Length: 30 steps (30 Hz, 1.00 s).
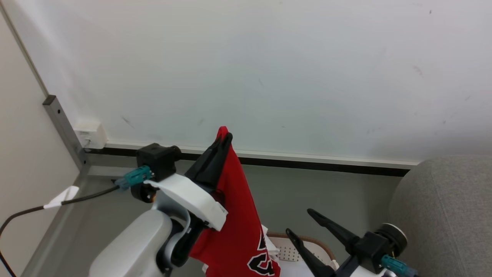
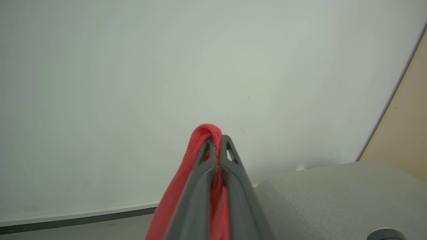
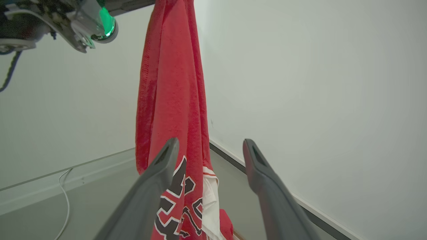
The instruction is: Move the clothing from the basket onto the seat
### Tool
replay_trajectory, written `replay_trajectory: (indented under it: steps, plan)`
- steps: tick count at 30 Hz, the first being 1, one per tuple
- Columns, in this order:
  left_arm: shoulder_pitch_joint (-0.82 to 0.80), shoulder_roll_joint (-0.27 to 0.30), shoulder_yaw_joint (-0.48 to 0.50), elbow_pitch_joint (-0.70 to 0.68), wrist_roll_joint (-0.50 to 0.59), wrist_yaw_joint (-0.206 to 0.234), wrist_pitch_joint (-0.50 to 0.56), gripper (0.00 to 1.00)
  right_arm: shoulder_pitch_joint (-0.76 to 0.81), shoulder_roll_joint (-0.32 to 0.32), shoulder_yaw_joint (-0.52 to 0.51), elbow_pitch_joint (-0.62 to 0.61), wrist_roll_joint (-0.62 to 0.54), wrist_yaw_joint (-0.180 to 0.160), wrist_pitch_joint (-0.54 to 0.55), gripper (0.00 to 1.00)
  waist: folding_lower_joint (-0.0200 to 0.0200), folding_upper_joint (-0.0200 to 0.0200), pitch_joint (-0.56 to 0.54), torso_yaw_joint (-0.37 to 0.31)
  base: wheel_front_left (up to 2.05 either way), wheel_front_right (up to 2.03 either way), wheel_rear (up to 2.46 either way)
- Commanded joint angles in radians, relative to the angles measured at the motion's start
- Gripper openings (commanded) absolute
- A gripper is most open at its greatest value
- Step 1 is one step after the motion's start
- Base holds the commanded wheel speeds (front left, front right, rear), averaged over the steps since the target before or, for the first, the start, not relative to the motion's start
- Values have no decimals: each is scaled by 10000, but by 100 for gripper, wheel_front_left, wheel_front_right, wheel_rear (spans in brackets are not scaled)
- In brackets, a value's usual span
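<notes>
Pinched tight between the two long dark fingers of the left gripper (image 2: pixel 217 139), a fold of red mesh loops over the fingertips, close to the left wrist camera. It is the top of the jersey (image 1: pixel 239 215), a red sports garment with dark lettering edged in white and a white band along one side; only part of the print can be read. The left gripper is closed on that fold and raised in front of the pale wall (image 1: pixel 269 69), with its white forearm (image 1: pixel 134 246) at the lower left of the head view. The jersey hangs straight down from the grip, long axis vertical, bunched into a narrow drape with the printed end lowest, above the grey floor (image 1: pixel 307 188). Its bottom drops toward the basket (image 1: pixel 309 239), whose brown rim and perforated cream wall show just beside the cloth; whether the hem is clear of the basket cannot be told. The right gripper (image 1: pixel 299 221) stands wide open and empty just beside the hanging cloth, touching nothing. The grey seat (image 1: pixel 442 207) lies to the robot's right, apart from the jersey.
</notes>
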<state>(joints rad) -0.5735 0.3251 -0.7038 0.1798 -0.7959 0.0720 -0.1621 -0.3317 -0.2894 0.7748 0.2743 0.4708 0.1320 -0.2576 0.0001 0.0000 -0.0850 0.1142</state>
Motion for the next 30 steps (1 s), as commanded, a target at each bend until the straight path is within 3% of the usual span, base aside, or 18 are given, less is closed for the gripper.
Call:
replay_trajectory:
  steps: [1,7,15,22,23,24,30]
  plan:
    - [-145,-98,-66,-86,142,-16,12,0,-381,147,392,269,358,-25,-48,100,-1,0,35,80,0,0,0]
    - [-402,-467,-355,-77,164,-113,169,0,-1639,766,1676,1606,945,-25,-65,100,-1,0,108,389,0,0,0]
    - [-628,-823,-617,41,200,-191,178,0,-2466,1816,1899,3462,876,-25,-63,100,-1,0,153,612,0,0,0]
    - [-805,-1056,-790,153,198,-291,200,0,-2960,2336,2400,5329,1207,-25,-66,100,-1,0,160,708,0,0,0]
    - [-811,-1077,-808,172,190,-311,198,0,-3020,2358,2410,5507,1219,-25,-66,34,-1,0,158,716,0,0,0]
    - [-816,-1084,-830,201,188,-329,197,0,-3018,2381,2367,5517,1378,-25,-67,0,-1,0,156,723,0,0,0]
    - [-742,-957,-819,335,179,-294,144,0,-3053,2350,2130,4825,1783,-25,-68,0,-1,0,130,644,0,0,0]
